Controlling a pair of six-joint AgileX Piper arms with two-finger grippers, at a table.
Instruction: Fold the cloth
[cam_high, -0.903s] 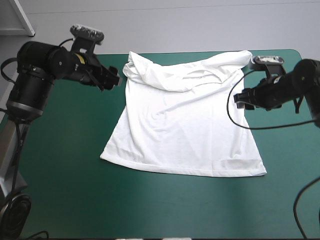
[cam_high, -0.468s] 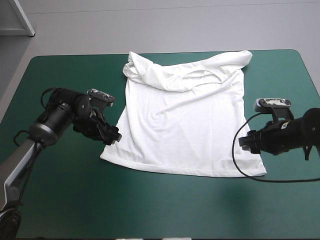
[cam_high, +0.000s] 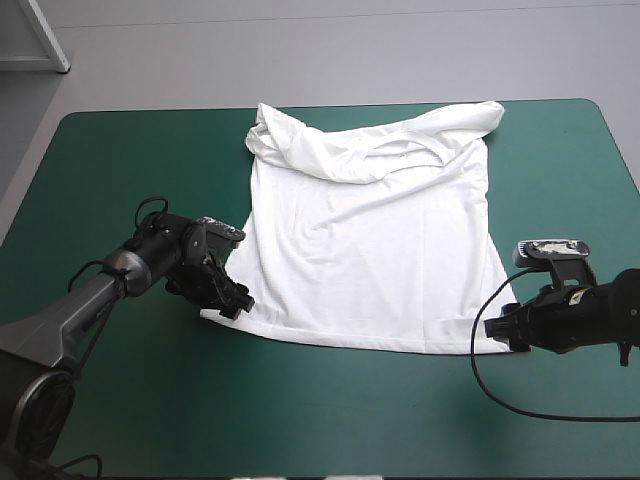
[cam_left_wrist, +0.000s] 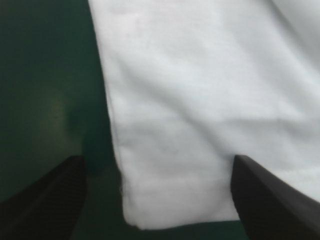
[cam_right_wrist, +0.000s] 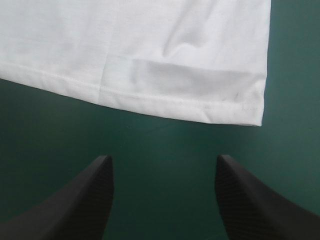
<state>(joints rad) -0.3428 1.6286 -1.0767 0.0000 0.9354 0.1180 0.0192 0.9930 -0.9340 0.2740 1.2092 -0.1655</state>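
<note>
Soft, even light from above fills the high view. The cover (cam_high: 330, 420) is lit evenly, with no glare. The T-shirt (cam_high: 370, 250) is bright white, with pale grey shading in its bunched far folds and only a thin shadow along its near hem. The left wrist view is dimmer: the cover is dark, with one faint pale sheen and a deeper shadow beside the T-shirt's edge. The right wrist view is evenly lit, with faint shading at one crease.

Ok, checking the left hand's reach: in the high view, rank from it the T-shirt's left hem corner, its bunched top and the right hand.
1. Left hem corner, at the left hand.
2. Bunched top, toward the far side.
3. Right hand, across the T-shirt.
</note>
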